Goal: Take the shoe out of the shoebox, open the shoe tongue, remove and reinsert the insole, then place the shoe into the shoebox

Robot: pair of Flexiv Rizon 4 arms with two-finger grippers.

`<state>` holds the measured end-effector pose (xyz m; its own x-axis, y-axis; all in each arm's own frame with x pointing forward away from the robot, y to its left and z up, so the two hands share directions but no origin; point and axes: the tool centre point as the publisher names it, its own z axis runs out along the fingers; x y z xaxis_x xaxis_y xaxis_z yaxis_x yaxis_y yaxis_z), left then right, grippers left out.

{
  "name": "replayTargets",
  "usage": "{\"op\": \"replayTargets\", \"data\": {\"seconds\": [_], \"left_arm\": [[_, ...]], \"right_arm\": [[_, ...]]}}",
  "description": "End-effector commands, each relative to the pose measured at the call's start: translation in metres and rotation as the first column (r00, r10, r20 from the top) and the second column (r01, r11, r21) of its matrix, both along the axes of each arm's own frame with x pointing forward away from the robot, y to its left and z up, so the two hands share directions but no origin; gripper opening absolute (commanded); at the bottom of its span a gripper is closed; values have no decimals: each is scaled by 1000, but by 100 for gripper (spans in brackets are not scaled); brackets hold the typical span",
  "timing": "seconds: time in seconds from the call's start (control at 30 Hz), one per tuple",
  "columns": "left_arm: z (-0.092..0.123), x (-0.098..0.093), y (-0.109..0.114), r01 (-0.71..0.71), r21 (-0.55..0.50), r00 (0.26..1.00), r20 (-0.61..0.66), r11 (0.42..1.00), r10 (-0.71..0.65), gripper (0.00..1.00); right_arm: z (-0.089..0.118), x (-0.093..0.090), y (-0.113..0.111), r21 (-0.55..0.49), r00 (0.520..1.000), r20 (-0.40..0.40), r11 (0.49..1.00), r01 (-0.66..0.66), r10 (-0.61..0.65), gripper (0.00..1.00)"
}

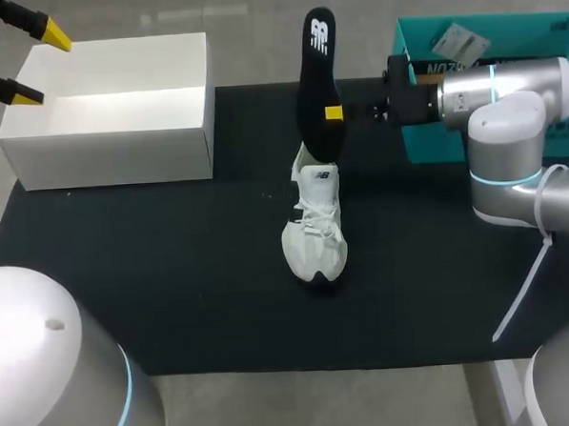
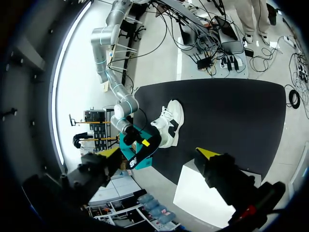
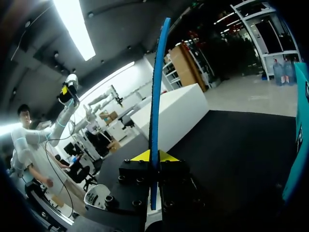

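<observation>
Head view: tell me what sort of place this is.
Probably a robot lab workbench: a black mat with a white shoe and shoebox, and the right gripper holding up an insole.

One shoe [image 1: 316, 232], one insole [image 1: 314, 92], one white shoebox [image 1: 110, 155], one teal box [image 1: 432, 143]

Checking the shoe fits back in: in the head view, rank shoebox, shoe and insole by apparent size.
Largest: shoebox. Then shoe and insole, which look alike; the insole is raised nearer the camera, so unranked.
</observation>
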<state>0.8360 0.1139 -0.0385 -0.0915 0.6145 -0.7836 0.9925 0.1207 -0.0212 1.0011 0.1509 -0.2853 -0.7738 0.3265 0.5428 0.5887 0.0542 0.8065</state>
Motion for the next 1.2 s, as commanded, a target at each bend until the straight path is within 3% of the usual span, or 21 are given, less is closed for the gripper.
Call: {"op": "replayTargets", "data": {"seconds": [0.03,0.63,0.87,1.2], "left_arm": [[1,2,0,4,5,1000,-3,1000,-4,100],[1,2,0,4,5,1000,-3,1000,-4,100],[1,2,0,4,5,1000,-3,1000,-4,100],[1,2,0,4,5,1000,-3,1000,-4,100]], "right_arm": [[-6,-4,5,1,1000,-2,1000,2,-2,0],[-32,-24,17,52,998,-56,998,17,-14,0],[-49,-36,18,64,996,-86,997,41,-36,0],[-59,-58,15,56,991,-128,997,54,-47,0]]}}
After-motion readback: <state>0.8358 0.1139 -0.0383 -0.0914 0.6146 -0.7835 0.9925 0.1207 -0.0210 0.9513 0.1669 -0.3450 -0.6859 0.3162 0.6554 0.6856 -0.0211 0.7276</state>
